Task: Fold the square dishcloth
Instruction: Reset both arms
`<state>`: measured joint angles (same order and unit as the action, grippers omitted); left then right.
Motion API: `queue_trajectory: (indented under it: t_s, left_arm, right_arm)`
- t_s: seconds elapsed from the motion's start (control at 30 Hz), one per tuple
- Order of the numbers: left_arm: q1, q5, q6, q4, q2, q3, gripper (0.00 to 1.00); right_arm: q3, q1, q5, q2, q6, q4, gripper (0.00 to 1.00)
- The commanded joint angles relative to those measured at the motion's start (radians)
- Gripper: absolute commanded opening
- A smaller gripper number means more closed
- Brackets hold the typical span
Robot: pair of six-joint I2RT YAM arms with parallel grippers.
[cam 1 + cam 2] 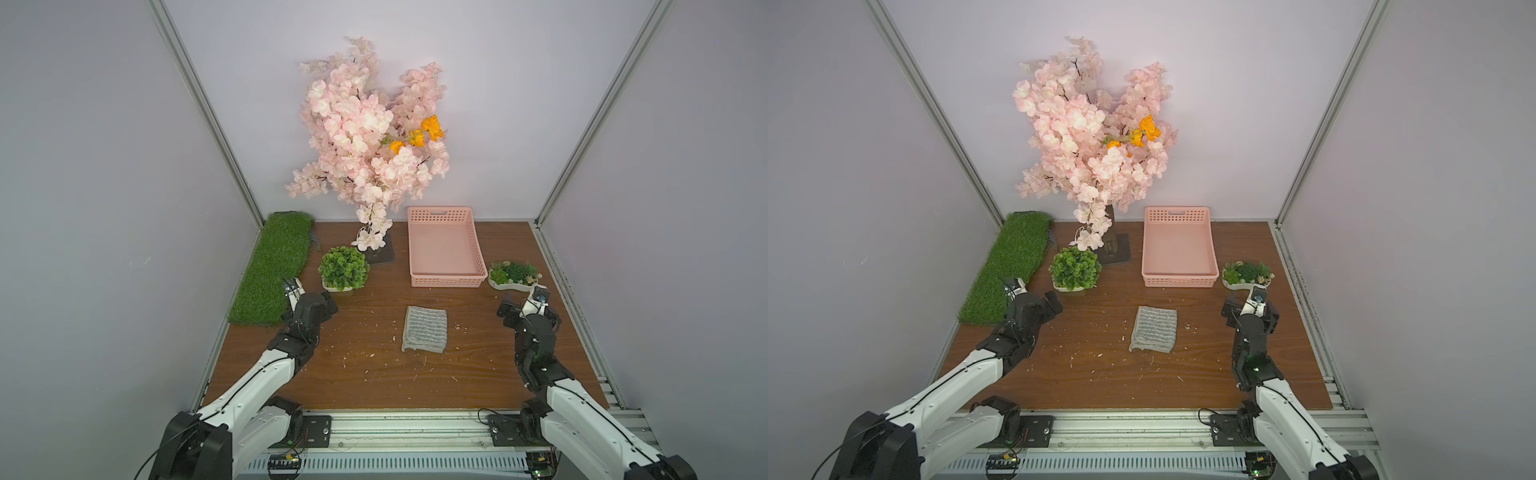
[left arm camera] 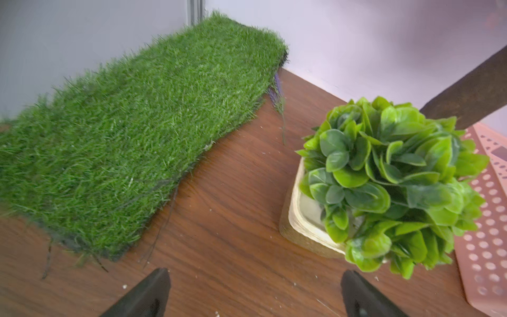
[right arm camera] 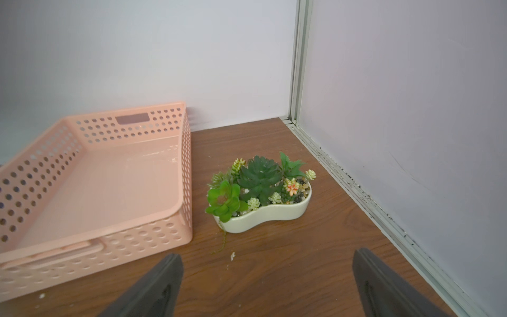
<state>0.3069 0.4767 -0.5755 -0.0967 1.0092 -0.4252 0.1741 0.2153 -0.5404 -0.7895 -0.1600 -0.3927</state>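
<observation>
The square dishcloth [image 1: 424, 329] [image 1: 1154, 329], grey with thin whitish stripes, lies on the wooden table in front of the pink basket, in both top views. Stacked layers show at its near left corner. My left gripper [image 1: 311, 300] [image 2: 255, 274] hovers well to the left of the cloth, between the grass mat and the leafy plant. It is open, with bare table between its fingers [image 2: 157, 285]. Far to the right of the cloth, my right gripper [image 1: 525, 306] [image 3: 268, 254] is open and empty, facing the succulent dish. Neither wrist view shows the cloth.
A pink perforated basket [image 1: 449, 282] [image 3: 181, 164] stands empty behind the cloth. A green grass mat [image 1: 274, 270] [image 2: 123, 137], a leafy potted plant [image 1: 344, 268] [image 2: 389, 181] and a blossom tree [image 1: 370, 137] fill the left and back. A succulent dish [image 1: 513, 275] [image 3: 263, 197] sits at the right wall.
</observation>
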Motion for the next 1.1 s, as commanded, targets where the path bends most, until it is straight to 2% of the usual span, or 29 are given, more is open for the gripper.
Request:
queue_trajectory:
  t_s: [0.0,0.1,0.2,0.33,0.47,0.63,0.73,0.87,1.07]
  left_arm:
    - [-0.013,0.126,0.080,-0.143,0.024,0.033,0.99]
    - [-0.027,0.172,0.118,-0.272,0.047,0.069,0.99]
    - [-0.079,0.121,0.145,-0.365,0.067,0.089,0.99]
    - [-0.169,0.054,0.141,-0.395,0.092,0.082,0.99]
    - [-0.180,0.105,0.265,-0.507,0.114,0.098,0.99]
    - [-0.211,0.086,0.389,-0.655,0.183,0.134,0.99]
    - [-0.234,0.024,0.419,-0.799,0.232,0.176,0.99]
    - [-0.280,-0.110,0.397,-0.859,0.309,0.171,0.99]
    - [-0.285,-0.199,0.482,-0.997,0.413,0.166,0.99]
  right_arm:
    - [-0.010,-0.009,-0.012,-0.062,0.062,-0.155,0.99]
    - [-0.017,-0.022,0.012,-0.120,0.065,-0.238,0.99]
    - [-0.021,-0.045,0.046,-0.185,0.075,-0.340,0.99]
    - [-0.006,-0.085,0.100,-0.288,0.085,-0.464,0.99]
    - [0.018,-0.121,0.148,-0.387,0.086,-0.549,0.99]
    - [0.026,-0.147,0.192,-0.491,0.085,-0.643,0.99]
    - [0.027,-0.155,0.214,-0.525,0.087,-0.692,0.99]
    - [0.026,-0.172,0.248,-0.561,0.088,-0.757,0.99]
    - [0.010,-0.186,0.306,-0.670,0.090,-0.914,0.99]
